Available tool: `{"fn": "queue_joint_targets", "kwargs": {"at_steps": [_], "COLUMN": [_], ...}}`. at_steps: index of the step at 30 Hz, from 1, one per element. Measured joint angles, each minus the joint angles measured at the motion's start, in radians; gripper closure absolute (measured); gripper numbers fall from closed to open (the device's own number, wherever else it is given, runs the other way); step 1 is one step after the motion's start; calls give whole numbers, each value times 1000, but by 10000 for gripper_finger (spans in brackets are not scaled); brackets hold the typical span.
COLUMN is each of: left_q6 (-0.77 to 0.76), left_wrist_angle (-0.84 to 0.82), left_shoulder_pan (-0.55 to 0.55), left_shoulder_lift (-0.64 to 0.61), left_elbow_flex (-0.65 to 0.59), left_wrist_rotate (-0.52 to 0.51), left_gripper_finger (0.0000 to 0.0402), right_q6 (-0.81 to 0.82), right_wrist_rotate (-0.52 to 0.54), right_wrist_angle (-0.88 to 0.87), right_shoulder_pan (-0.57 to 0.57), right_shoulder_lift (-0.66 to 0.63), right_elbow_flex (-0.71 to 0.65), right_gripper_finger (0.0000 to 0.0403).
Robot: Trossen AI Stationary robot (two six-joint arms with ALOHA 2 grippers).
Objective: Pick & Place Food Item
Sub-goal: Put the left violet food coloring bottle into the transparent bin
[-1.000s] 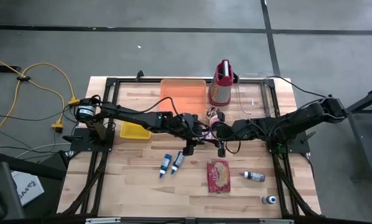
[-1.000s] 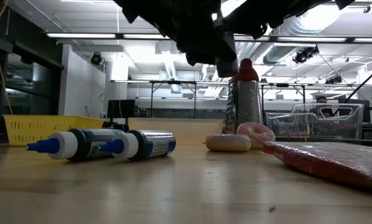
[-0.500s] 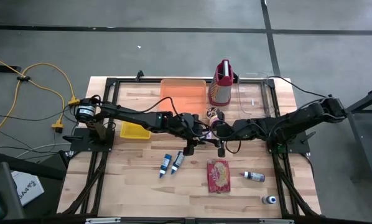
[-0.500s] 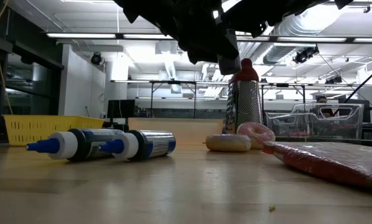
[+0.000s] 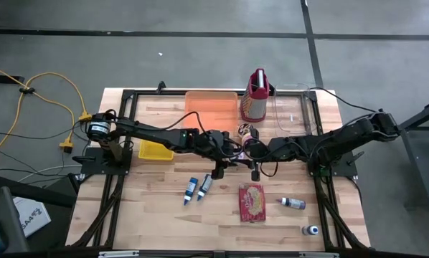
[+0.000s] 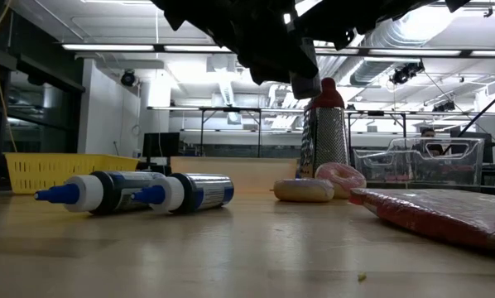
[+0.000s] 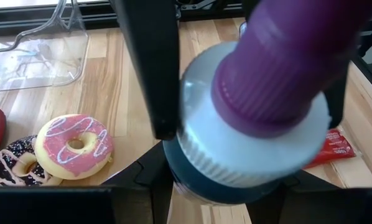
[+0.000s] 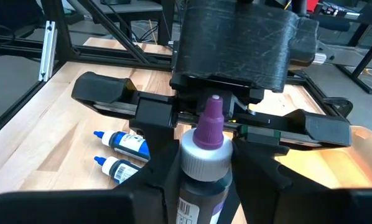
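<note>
Purple-capped bottle (image 8: 201, 168) sits clamped upright in the right end effector (image 8: 201, 186), nozzle pointing at the left end effector (image 8: 236, 121), whose fingers (image 7: 150, 68) are closed on the bottle too above mid-table (image 5: 157, 208). Task's food, a pink-iced doughnut (image 7: 74, 144) beside a chocolate one (image 7: 15, 169), lies on the table below and just past both end effectors, roughly equally near; neither holds it.
</note>
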Motion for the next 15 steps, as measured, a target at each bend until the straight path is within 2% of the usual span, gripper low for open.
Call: {"fn": "queue_joint_targets", "kwargs": {"at_steps": [15], "left_q6": [14], "left_wrist_angle": [2], "left_shoulder_pan": [-3], "left_shoulder_lift": [0], "left_elbow_flex": [0], "left_wrist_rotate": [-1], "left_gripper_finger": [250], "right_q6": [0], "right_wrist_rotate": [-2], "right_wrist_angle": [0], "right_shoulder_pan": [0], "right_shoulder_lift": [0], "right_elbow_flex": [0], "right_gripper_finger": [292]}}
